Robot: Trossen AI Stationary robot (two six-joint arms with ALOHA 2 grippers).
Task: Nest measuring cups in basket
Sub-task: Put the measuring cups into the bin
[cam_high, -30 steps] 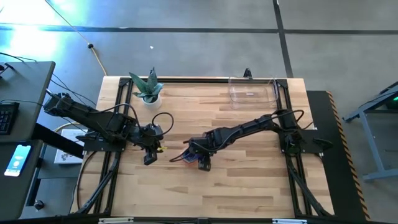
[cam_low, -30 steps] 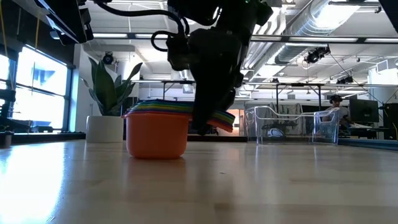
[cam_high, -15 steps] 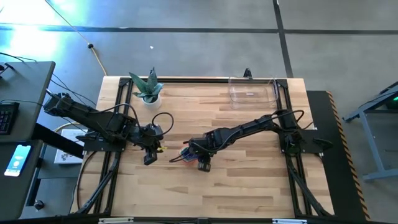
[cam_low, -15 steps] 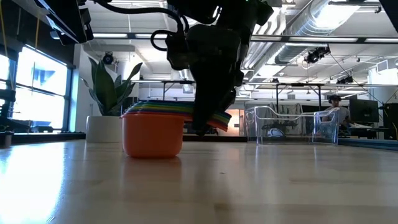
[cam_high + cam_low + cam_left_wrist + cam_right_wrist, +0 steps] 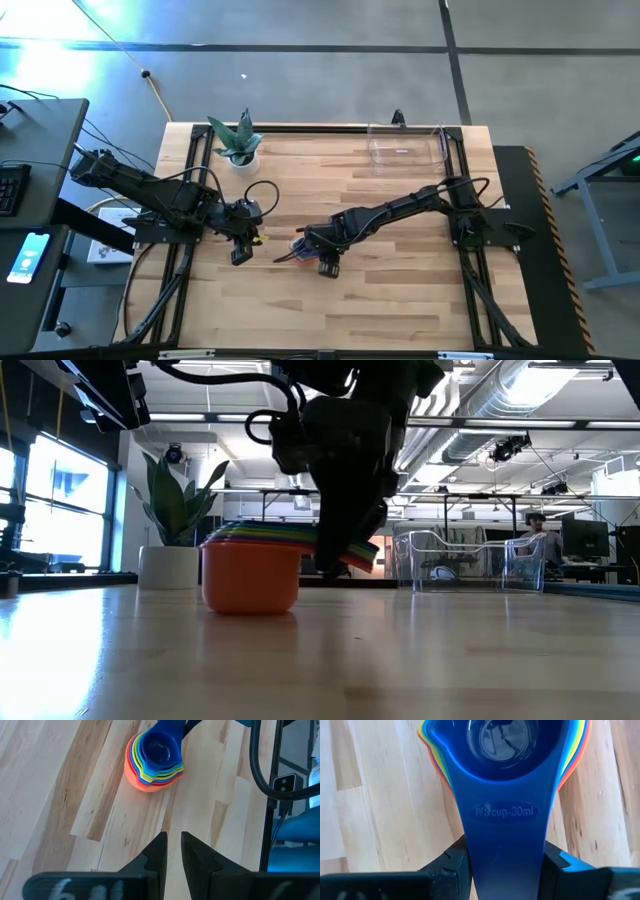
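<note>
The stack of nested round plastic measuring cups (image 5: 153,761), its outermost and largest cup orange and its innermost a small blue one, with rims of red, yellow, green and teal showing between, stands upright on the pale wooden slatted table (image 5: 400,290), well apart from the clear, see-through rectangular plastic basket (image 5: 405,148) with low walls that sits near the table's far edge. Seen from the basket, the stack lies toward the near side of the table and off toward the left arm. The right gripper (image 5: 504,857), a dark two-finger claw on the right arm, is at the stack: its fingers press from either side against the flat blue handle (image 5: 504,840) of the innermost cup, the handle running out from the bowl straight back between them, so the gripper is pinching that handle while the orange base rests on the wood in the low view (image 5: 250,575). In that low view the dark gripper body hangs over the handle side of the stack, the side nearer the basket. The left gripper (image 5: 172,851) hovers above bare table, farther from the basket than the stack is, with its two dark fingers drawn close together, a narrow slit between them and nothing in it; the stack lies ahead of it, not touching. A white pot with a green spiky plant (image 5: 237,142) stands at the table's far edge, well apart from the basket.
</note>
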